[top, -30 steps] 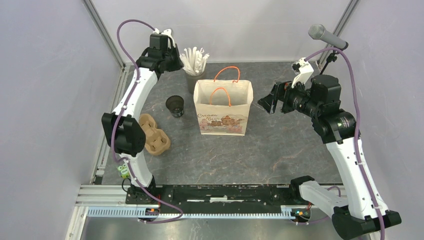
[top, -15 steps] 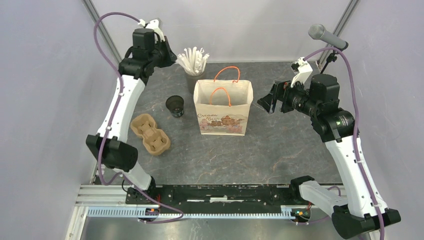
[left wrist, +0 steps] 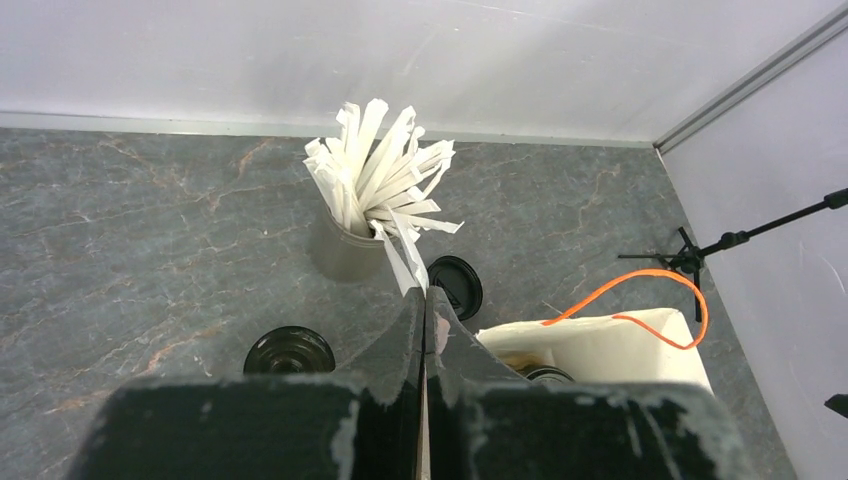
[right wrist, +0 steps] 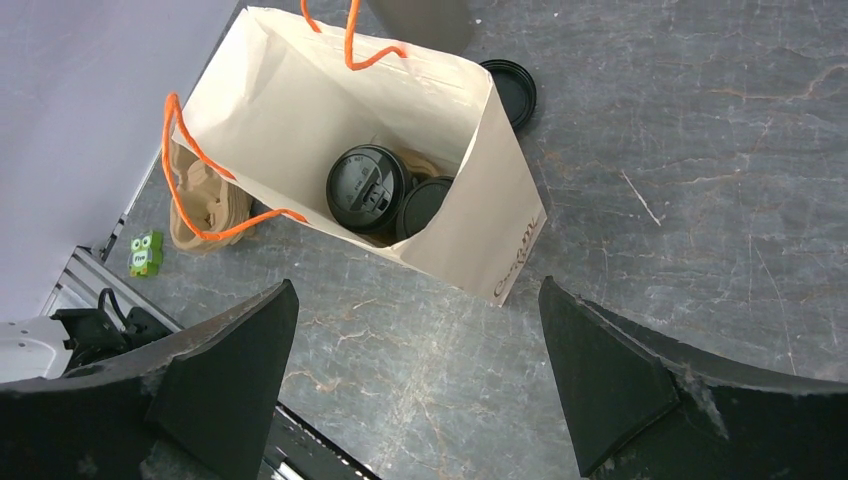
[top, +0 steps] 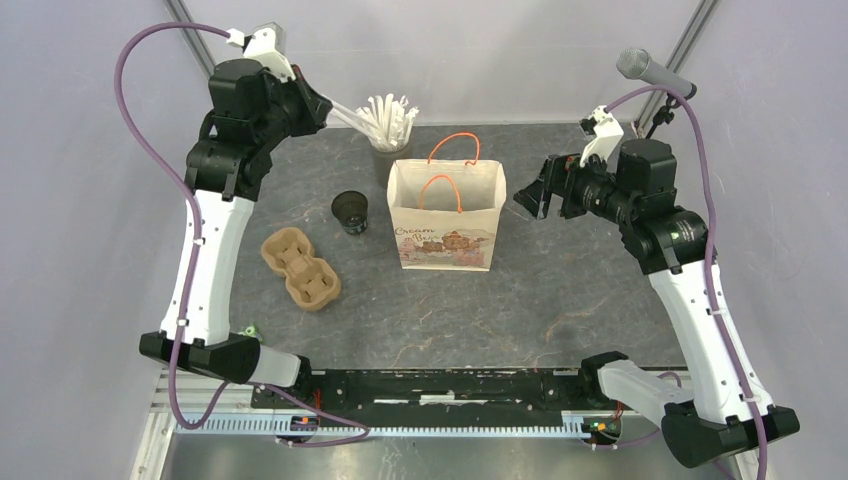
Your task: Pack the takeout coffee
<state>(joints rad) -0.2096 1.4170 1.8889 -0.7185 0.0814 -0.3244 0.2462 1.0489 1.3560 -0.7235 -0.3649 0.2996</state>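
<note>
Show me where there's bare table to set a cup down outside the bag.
Widest bare patch: the table between the bag and the near rail, running on past the bag's right side. Narrower: between carrier and bag. Crowded: behind the bag, where the straw cup and a loose lid sit, and the left side, with the open cup by the carrier.

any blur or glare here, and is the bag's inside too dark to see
Top view: sharp, even light, soft shadows by the paper bag. Left wrist view: straws crisp; the left claw, shut on one straw, blocks the lower frame. Right wrist view: bag interior well lit, lidded cup clear.
</note>
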